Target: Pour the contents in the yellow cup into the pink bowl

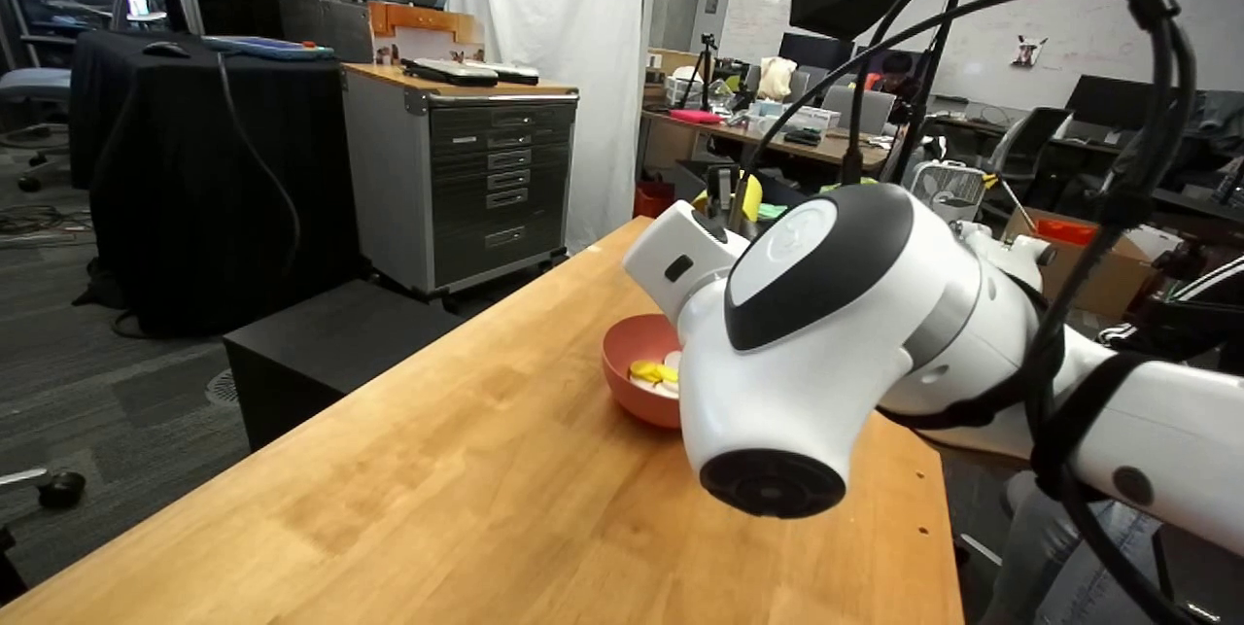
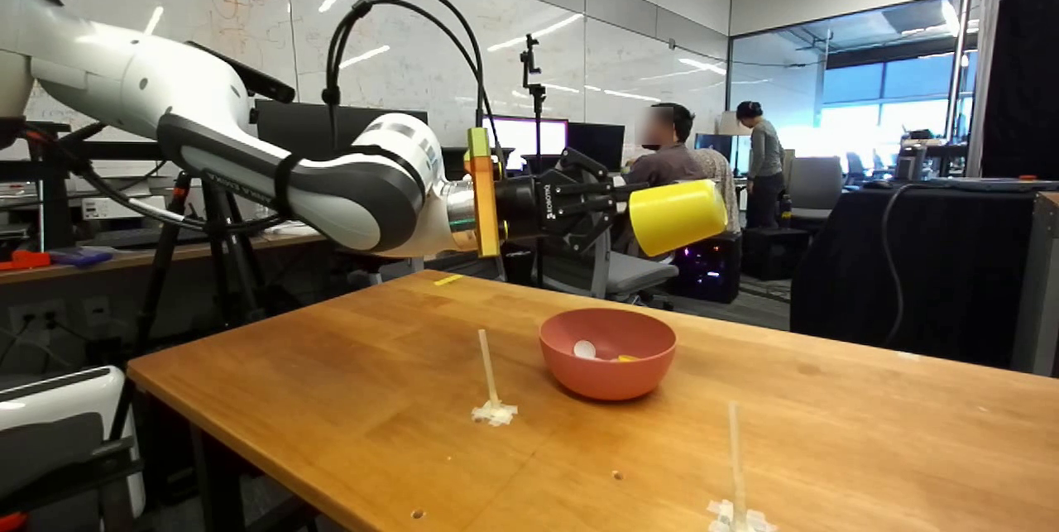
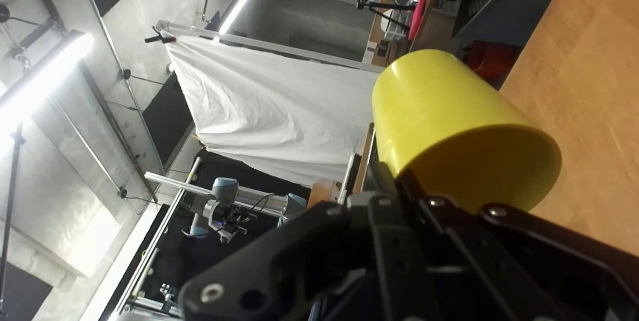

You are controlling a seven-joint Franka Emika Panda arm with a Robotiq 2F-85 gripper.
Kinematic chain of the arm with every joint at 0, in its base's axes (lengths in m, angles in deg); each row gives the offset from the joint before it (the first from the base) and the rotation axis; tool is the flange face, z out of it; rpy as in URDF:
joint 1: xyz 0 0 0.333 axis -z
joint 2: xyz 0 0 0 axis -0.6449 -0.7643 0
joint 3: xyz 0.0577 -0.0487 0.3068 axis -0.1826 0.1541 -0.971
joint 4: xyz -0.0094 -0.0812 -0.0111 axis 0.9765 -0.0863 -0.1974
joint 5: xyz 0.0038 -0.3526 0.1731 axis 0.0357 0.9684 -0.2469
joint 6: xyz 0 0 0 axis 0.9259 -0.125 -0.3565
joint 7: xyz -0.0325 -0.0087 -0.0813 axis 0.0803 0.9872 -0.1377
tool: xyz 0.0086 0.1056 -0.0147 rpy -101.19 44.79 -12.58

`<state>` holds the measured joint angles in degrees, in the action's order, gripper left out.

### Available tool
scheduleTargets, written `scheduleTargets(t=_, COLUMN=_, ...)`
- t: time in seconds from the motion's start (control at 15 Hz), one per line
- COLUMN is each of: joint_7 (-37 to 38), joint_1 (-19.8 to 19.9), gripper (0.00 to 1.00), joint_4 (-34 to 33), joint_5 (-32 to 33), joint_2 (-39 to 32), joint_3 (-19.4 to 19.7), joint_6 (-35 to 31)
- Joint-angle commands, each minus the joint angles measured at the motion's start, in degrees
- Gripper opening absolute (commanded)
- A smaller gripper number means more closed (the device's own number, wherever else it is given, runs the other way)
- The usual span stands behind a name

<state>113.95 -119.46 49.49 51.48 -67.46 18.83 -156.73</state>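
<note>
wrist view: the gripper [image 3: 398, 181] pinched the tipped yellow cup [image 3: 447, 104] by its wall; in an exterior view i saw contents [image 2: 584, 349] in the pink bowl [image 2: 608, 375], short of the table's [image 2: 347, 358] far edge.

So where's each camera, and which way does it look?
In an exterior view: apart from the white arm, which shows; looks over the brown wooden table toward the grey drawer cabinet.
In an exterior view: also apart, facing the glossy whiteboard wall; arm and black tool show.
In the wrist view: on the arm, looking past the tool at the yellow cylindrical cup.
Both exterior views share the round pink bowl.
</note>
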Motion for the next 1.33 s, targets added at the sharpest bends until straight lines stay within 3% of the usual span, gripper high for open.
scheduleTargets(t=0.0, joint_7=-2.5, joint_1=0.7, gripper=0.05, joint_4=2.2, joint_5=1.3, joint_2=9.0, joint_3=-0.4, joint_6=2.9)
scheduleTargets(t=0.6, joint_7=-11.4, joint_1=3.2, gripper=0.05, joint_4=6.8, joint_5=0.4, joint_2=29.6, joint_3=1.3, joint_6=7.2)
scheduleTargets(t=0.93, joint_7=-16.6, joint_1=7.0, gripper=0.05, joint_4=5.9, joint_5=-2.2, joint_2=43.4, joint_3=1.2, joint_6=14.6)
scheduleTargets(t=1.27, joint_7=-17.4, joint_1=13.4, gripper=0.05, joint_4=1.8, joint_5=-3.4, joint_2=56.6, joint_3=-2.2, joint_6=24.5)
